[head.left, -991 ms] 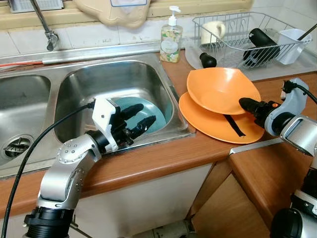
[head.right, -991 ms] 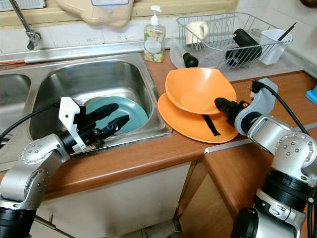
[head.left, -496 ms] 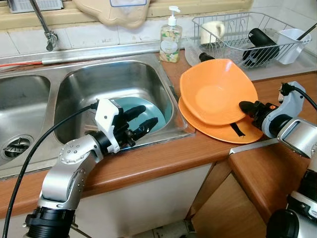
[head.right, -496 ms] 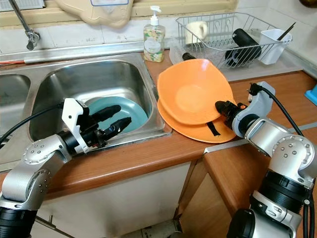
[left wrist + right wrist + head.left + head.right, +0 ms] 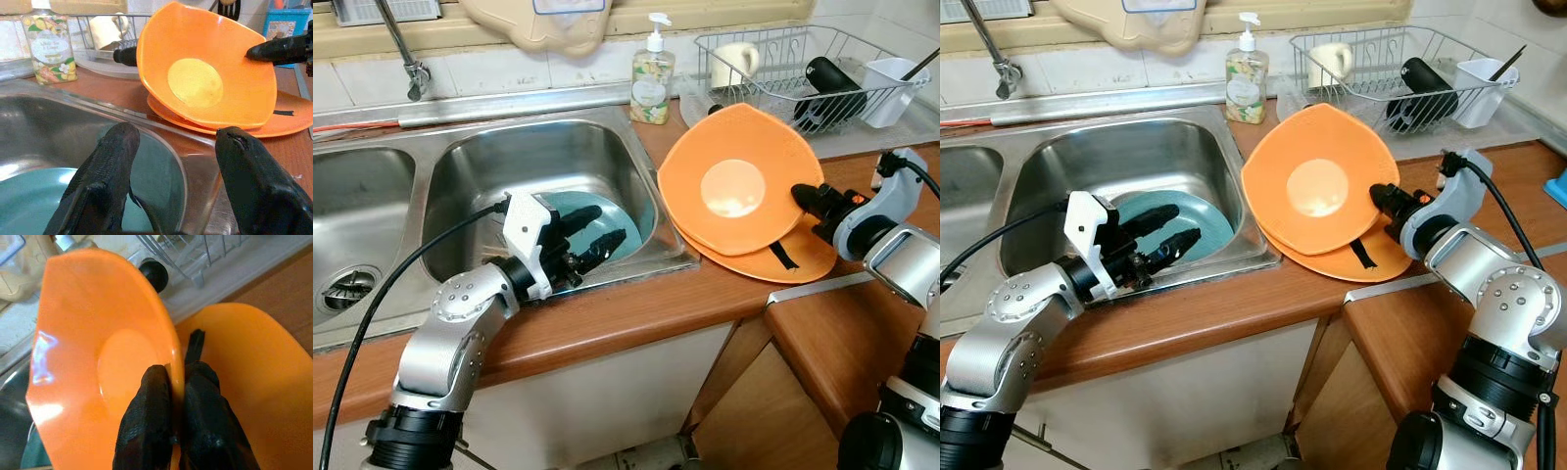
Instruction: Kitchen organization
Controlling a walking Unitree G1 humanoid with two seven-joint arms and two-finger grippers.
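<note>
Wooden tabletop [image 5: 607,328] beside steel sink [image 5: 538,162]. Orange bowl [image 5: 734,181] is tilted up on edge above an orange plate [image 5: 803,259], its rim clamped in the jaws of the right gripper [image 5: 803,199]. Left gripper [image 5: 592,235] is held over a teal plate [image 5: 617,220] in the sink, jaws parted, grasping nothing. Dish rack [image 5: 803,69] stands behind.

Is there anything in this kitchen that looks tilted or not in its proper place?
Yes. The orange bowl stands tipped on its edge above the orange plate, because the right gripper pinches its rim. A teal plate leans in the sink, with the open left gripper over it.
</note>
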